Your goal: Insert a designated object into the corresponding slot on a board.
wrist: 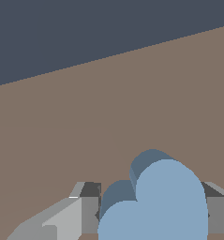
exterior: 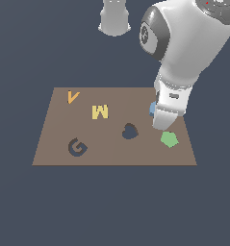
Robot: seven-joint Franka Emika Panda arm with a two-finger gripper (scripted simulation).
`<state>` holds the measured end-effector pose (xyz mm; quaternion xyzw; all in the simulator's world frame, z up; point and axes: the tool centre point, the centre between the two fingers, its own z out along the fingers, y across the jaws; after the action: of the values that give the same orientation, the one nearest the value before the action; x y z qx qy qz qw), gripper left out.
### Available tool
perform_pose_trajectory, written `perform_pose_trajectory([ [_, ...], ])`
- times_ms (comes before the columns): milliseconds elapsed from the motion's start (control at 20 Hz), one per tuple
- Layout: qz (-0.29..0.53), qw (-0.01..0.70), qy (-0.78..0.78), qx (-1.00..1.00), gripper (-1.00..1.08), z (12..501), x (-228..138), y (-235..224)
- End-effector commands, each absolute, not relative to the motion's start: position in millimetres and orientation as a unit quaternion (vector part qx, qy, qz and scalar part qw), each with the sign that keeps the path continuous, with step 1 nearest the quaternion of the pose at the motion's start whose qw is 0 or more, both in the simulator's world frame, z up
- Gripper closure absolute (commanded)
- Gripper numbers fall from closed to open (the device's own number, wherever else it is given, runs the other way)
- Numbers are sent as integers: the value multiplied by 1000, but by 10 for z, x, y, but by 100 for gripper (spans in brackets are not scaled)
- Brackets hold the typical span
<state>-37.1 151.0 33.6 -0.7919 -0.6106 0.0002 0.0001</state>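
The light-blue heart-shaped block (wrist: pixel 155 201) fills the space between my gripper's (wrist: pixel 153 215) two grey fingers (wrist: pixel 90 211), which press against its sides. In the exterior view only a blue corner of the block (exterior: pixel 152 108) shows beside the white hand, over the right part of the brown board (exterior: pixel 54 144). The dark heart-shaped slot (exterior: pixel 130 131) lies on the board toward the exterior view's left of the hand and a little nearer the front edge. I cannot tell whether the block rests on the board or hangs just above it.
A green pentagon (exterior: pixel 169 139) sits just in front of the hand. On the board are also a yellow M (exterior: pixel 100 112), an orange V (exterior: pixel 72 96) and a dark G-shaped cutout (exterior: pixel 77 147). The arm's base (exterior: pixel 115 19) stands behind the board.
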Motion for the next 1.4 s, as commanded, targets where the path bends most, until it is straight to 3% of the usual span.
perform_pose_trajectory([
  [0, 0, 0, -630, -777, 108, 340, -386, 1477],
  [1350, -1, 0, -905, -426, 108, 372, -380, 845],
])
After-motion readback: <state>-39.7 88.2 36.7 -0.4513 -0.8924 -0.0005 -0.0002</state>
